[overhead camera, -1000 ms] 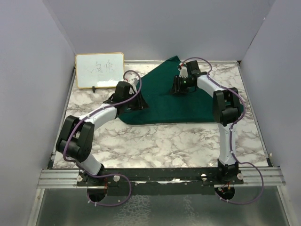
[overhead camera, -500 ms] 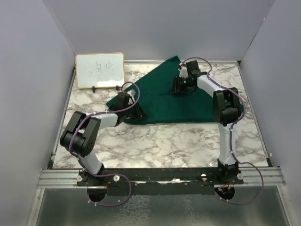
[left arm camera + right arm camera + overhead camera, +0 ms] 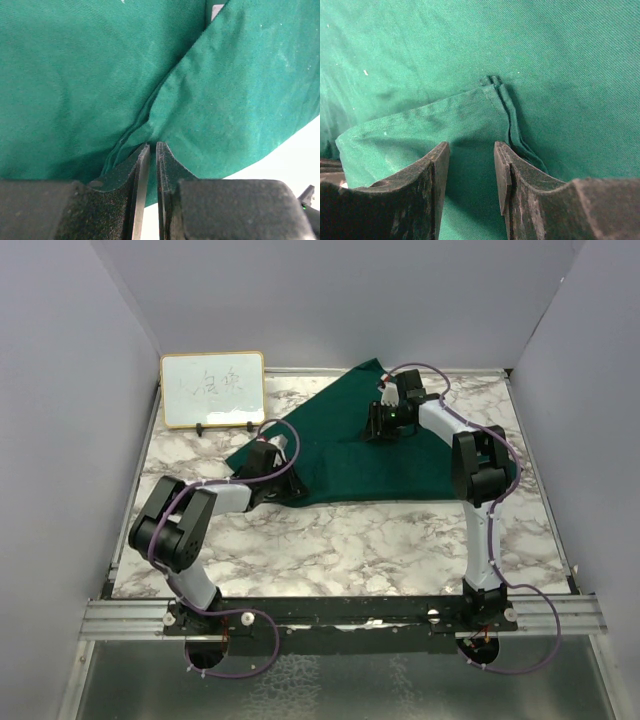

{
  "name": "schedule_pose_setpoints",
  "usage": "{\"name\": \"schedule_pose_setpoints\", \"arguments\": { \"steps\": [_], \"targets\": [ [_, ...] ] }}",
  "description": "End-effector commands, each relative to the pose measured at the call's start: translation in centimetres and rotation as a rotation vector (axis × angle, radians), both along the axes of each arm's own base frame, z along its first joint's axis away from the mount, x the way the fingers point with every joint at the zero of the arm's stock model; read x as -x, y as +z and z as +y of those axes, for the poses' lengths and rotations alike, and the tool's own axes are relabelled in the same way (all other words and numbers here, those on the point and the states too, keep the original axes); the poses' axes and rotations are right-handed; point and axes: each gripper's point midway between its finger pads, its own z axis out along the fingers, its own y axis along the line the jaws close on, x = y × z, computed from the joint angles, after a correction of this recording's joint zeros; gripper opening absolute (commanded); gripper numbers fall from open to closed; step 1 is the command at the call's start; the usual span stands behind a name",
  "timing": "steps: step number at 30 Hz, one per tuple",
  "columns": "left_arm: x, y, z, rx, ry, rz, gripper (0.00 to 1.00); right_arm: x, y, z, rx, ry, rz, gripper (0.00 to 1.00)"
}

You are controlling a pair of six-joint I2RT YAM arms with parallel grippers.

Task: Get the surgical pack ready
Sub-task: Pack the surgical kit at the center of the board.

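Left fingers (image 3: 131, 182) stand almost together, and we see them empty just over the dark green drape (image 3: 370, 455) near its near-left corner. Right fingers (image 3: 427, 185) stand apart over a turned-over, hemmed corner of the cloth and hold nothing. We find the drape lying on the far half of the worktop (image 3: 350, 540), toward the far right corner, plain, lightly creased and roughly triangular in outline.

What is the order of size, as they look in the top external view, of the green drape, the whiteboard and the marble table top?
1. marble table top
2. green drape
3. whiteboard
The whiteboard stands at the far edge, so it may look smaller than it is.
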Motion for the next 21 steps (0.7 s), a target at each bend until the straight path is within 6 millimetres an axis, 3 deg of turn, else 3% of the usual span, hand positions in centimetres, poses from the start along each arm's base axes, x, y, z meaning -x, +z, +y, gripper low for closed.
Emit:
{"name": "schedule_pose_setpoints", "arguments": {
  "steps": [1,10,17,21],
  "targets": [
    [1.9,-3.1,5.1,-0.209,0.085,0.049,0.17,0.0,-1.4,0.3,0.002,0.013,0.016,0.42],
    [2.8,-1.2,8.8,-0.12,0.205,0.056,0.19,0.1,-1.5,0.1,0.01,0.012,0.017,0.43],
    [2.0,6.3,10.8,-0.115,0.297,-0.095,0.32,0.1,-1.6,0.3,0.003,0.016,0.018,0.43],
    [2.6,8.1,13.7,-0.073,0.445,-0.098,0.47,0.0,-1.3,0.1,0.017,0.019,0.008,0.42]
  ]
}}
